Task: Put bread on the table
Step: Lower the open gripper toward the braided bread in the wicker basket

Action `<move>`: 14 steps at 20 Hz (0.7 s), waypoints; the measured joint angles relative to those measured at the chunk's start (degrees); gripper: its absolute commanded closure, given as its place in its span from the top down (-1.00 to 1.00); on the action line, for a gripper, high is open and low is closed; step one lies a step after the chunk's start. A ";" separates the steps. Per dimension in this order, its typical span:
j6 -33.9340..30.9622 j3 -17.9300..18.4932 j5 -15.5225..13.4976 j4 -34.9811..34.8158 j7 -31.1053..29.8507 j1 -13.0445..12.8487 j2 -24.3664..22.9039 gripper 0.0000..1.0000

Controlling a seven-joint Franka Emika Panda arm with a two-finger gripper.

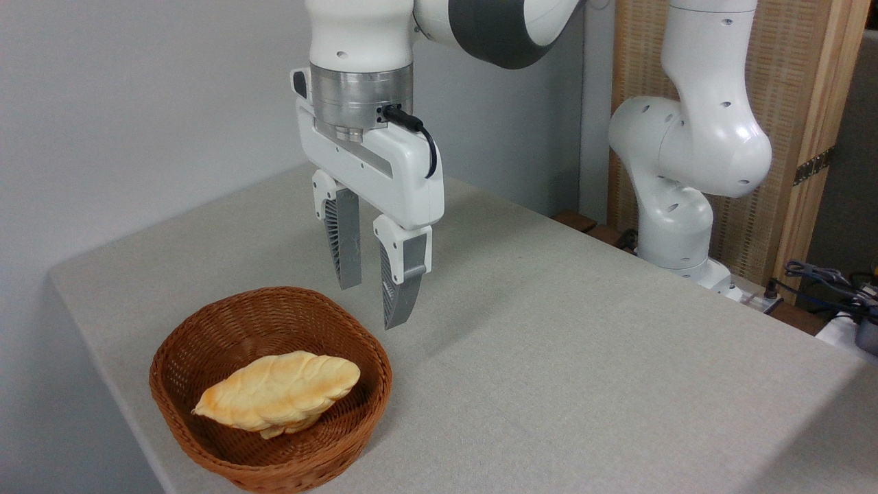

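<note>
Lying inside the brown wicker basket (271, 391), the golden braided bread (278, 392) rests slightly tilted, its pointed end toward the left rim. A smaller lobe of the same loaf sits beneath it, though that part is mostly hidden. The basket stands on the grey-beige tabletop (549, 343) near its front-left corner. Above and just behind the basket hangs the end effector (370, 302), its 2 fingers spread apart and empty.

Wicker basket (206, 357) — matt table (583, 357)

Bread (278, 392) in basket (206, 336) on table (583, 357)
</note>
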 measured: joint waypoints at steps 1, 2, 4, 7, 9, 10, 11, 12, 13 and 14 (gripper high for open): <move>0.00 0.00 0.00 0.00 0.00 0.00 0.00 1.00; -0.28 0.00 0.00 0.00 0.00 0.00 0.01 1.00; -0.97 0.00 0.00 0.00 0.00 0.00 0.01 1.00; -1.06 0.00 0.00 0.00 0.00 0.00 0.01 1.00; -1.06 0.00 0.00 0.00 0.00 0.00 0.01 1.00; -1.06 0.00 0.00 0.00 0.00 0.00 0.01 1.00; -1.06 0.00 0.00 0.00 0.00 0.00 0.01 1.00; -1.06 0.00 0.00 0.00 0.00 0.00 0.02 1.00; -1.06 0.00 0.00 0.00 0.00 0.00 0.02 1.00; -1.06 0.00 0.00 0.00 0.00 0.00 0.02 1.00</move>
